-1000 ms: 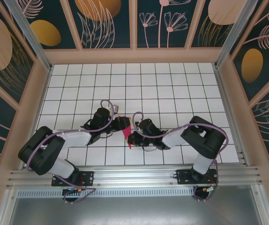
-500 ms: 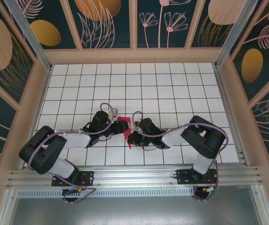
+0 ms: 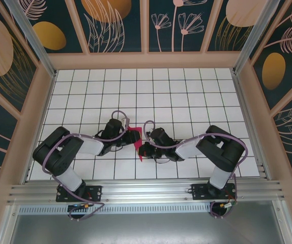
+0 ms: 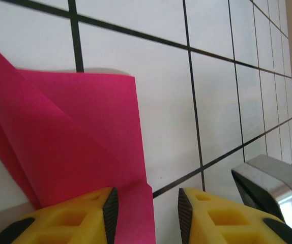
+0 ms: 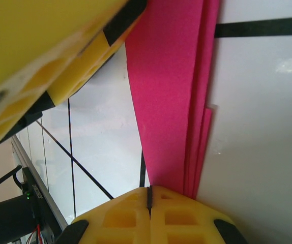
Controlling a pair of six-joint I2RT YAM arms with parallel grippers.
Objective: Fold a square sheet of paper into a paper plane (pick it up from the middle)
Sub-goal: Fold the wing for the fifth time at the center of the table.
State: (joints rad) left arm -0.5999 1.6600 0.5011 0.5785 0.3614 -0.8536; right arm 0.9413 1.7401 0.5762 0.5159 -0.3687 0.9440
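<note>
The square sheet of paper (image 3: 136, 138) is magenta and creased into a narrow, layered, pointed shape like a slim paper plane, lying on the tiled table between both grippers. My left gripper (image 3: 127, 136) is at its upper left. In the left wrist view the left gripper (image 4: 148, 203) stands open, with a raised flap of the paper (image 4: 75, 137) reaching in beside the left pad. My right gripper (image 3: 143, 149) is at the paper's lower right. In the right wrist view the right gripper (image 5: 148, 195) is shut, and the stacked paper layers (image 5: 166, 101) run under its right finger.
The white tiled table (image 3: 186, 101) has black grid lines and is boxed in by wooden walls (image 3: 146, 60). A metal rail (image 3: 146, 190) runs along the near edge by the arm bases. A yellow finger of the left gripper (image 5: 59, 51) hangs close over the paper in the right wrist view.
The left arm has swung its elbow in toward the middle and its gripper has edged right onto the paper, jaws narrowing. The right arm and the paper stay put.
</note>
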